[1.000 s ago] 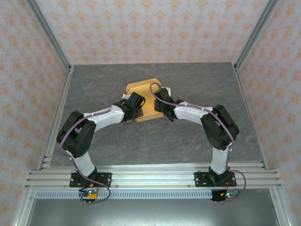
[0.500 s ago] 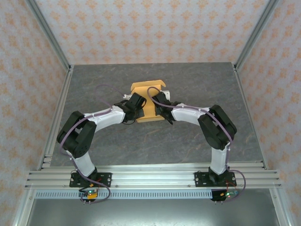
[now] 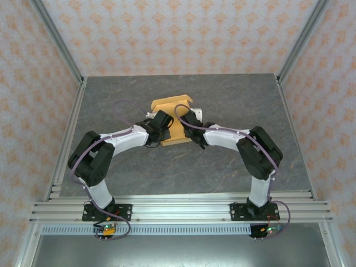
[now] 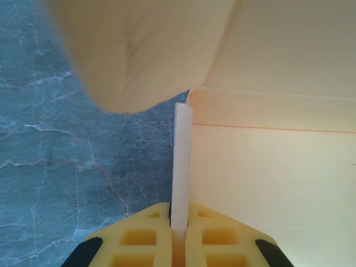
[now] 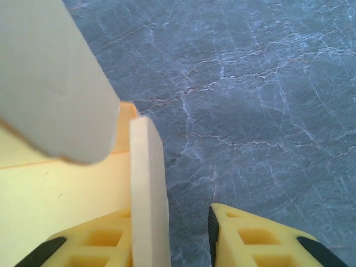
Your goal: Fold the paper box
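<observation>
The tan-orange paper box (image 3: 172,111) lies at the table's centre, partly folded, between both wrists. My left gripper (image 3: 159,125) is at its left side. In the left wrist view that gripper (image 4: 179,214) is shut on an upright wall (image 4: 181,156) of the box, seen edge-on, with a flat panel (image 4: 267,183) to its right. My right gripper (image 3: 191,127) is at the box's right side. In the right wrist view it (image 5: 172,222) is open: an upright box wall (image 5: 147,189) leans against the left finger, and the right finger (image 5: 250,239) stands apart from it.
The grey marbled table (image 3: 222,161) spreads around the box on all sides. Aluminium rails (image 3: 178,208) run along the near edge, and patterned walls close off the other sides. A blurred, rounded flap (image 4: 139,50) of the box hangs close in front of the left wrist camera.
The box slid a little to the right and then back left, turning slightly. The right wrist moved in toward the box. The left gripper has kept its hold.
</observation>
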Controlling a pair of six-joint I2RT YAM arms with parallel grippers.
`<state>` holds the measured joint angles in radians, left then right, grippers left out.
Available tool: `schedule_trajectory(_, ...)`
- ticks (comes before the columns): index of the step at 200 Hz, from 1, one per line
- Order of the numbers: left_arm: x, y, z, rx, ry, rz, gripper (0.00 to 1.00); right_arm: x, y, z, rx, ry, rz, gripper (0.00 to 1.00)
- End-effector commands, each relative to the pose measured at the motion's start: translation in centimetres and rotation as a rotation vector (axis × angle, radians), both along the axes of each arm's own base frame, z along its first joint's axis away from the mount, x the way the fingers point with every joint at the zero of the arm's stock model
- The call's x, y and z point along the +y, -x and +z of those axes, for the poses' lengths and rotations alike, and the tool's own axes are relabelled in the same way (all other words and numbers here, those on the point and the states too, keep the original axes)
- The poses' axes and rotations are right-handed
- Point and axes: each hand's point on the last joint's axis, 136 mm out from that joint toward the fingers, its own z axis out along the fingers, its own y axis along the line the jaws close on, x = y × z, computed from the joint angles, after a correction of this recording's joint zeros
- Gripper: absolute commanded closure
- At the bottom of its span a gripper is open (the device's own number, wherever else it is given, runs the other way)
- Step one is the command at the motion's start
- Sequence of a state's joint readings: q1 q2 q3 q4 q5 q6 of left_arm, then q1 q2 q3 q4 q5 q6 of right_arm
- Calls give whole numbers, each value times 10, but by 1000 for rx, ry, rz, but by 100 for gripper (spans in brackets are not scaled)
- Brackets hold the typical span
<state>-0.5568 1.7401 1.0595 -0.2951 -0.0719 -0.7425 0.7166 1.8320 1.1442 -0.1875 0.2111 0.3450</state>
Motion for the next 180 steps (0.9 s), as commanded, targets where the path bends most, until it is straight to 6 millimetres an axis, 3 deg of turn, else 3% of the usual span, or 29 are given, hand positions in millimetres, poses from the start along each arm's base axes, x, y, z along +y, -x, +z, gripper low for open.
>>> schedule_trajectory(1,13,-9,7,-37,-42,69,100,-5,13,23,37,-44,-9,66)
schedule_trajectory(51,12,-9,4,-27,-46,65,100,14,25,60,63,-195,51,55)
schedule_trajectory(73,13,-10,4,-17,-55,65,100,14,29,67,66,-221,42,55)
schedule_trajectory(143,10,-10,8,-29,-34,60,100,1,24,33,82,-79,52,56)
schedule_trajectory(180,9,-10,8,-21,-39,55,100,-3,21,10,97,-18,43,63)
